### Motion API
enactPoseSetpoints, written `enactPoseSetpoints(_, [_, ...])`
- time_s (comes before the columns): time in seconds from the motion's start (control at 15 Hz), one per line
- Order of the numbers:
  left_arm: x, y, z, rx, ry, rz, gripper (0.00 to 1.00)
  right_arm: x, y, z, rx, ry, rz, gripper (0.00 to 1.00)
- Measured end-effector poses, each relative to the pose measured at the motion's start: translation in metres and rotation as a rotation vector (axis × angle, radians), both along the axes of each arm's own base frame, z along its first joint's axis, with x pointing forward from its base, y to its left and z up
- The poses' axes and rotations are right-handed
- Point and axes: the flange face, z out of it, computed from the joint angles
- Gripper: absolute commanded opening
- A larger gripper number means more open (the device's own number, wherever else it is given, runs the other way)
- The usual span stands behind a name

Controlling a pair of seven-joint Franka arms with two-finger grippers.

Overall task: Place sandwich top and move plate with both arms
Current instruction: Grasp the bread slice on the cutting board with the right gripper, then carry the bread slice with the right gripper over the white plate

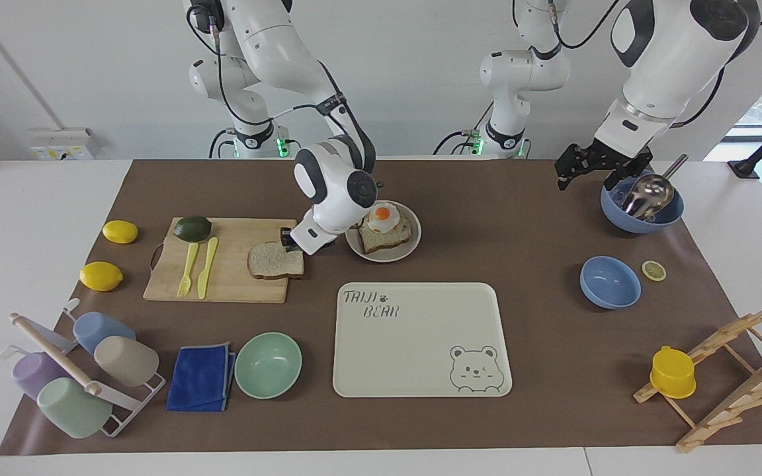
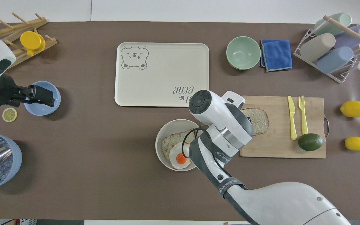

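Note:
The sandwich top (image 1: 274,261) is a plain brown slice lying on the wooden cutting board (image 1: 222,281); it also shows in the overhead view (image 2: 260,120). My right gripper (image 1: 286,239) is at the slice's edge nearest the plate and is closing on it. The arm hides the gripper in the overhead view. The pale round plate (image 1: 414,242) sits beside the board and holds a slice with a fried egg (image 1: 384,215); its rim shows in the overhead view (image 2: 160,137). My left gripper (image 1: 586,180) waits open in the air toward the left arm's end, over the small blue bowl (image 2: 30,107).
A cream bear tray (image 1: 421,344) lies farther from the robots than the plate. An avocado (image 1: 192,228), yellow fork and knife (image 1: 197,266) lie on the board. A mint bowl (image 1: 268,365), blue cloth, cup rack, two lemons, a blue bowl with ladle (image 1: 642,201) and a wooden rack stand around.

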Motion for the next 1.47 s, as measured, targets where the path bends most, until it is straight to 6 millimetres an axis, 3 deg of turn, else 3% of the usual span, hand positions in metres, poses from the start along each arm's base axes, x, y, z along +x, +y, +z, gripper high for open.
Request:
enactPoseSetpoints(0.33, [0.000, 0.000, 0.000, 0.000, 0.000, 0.000, 1.00, -0.007, 0.015, 0.012, -0.018, 0.010, 0.027, 0.00])
enactPoseSetpoints(0.47, [0.000, 0.000, 0.000, 0.000, 0.000, 0.000, 1.00, -0.015, 0.044, 0.031, -0.019, 0.019, 0.061, 0.00])
enactPoseSetpoints(0.73, [0.000, 0.000, 0.000, 0.000, 0.000, 0.001, 1.00, -0.043, 0.119, 0.097, 0.017, 0.006, 0.150, 0.00])
enactPoseSetpoints(0.93, [0.000, 0.001, 0.000, 0.000, 0.000, 0.001, 1.00, -0.061, 0.156, 0.128, 0.093, -0.003, 0.186, 0.00])
enactPoseSetpoints(1.07, [0.000, 0.001, 0.000, 0.000, 0.000, 0.001, 1.00, -0.076, 0.179, 0.129, 0.154, -0.014, 0.174, 0.00])
enactPoseSetpoints(1.2, [0.000, 0.001, 0.000, 0.000, 0.000, 0.001, 1.00, -0.085, 0.198, 0.118, 0.213, -0.031, 0.138, 0.00])
enactPoseSetpoints(1.47, [0.000, 0.001, 0.000, 0.000, 0.000, 0.002, 1.00, -0.089, 0.203, 0.092, 0.242, -0.045, 0.114, 0.00])
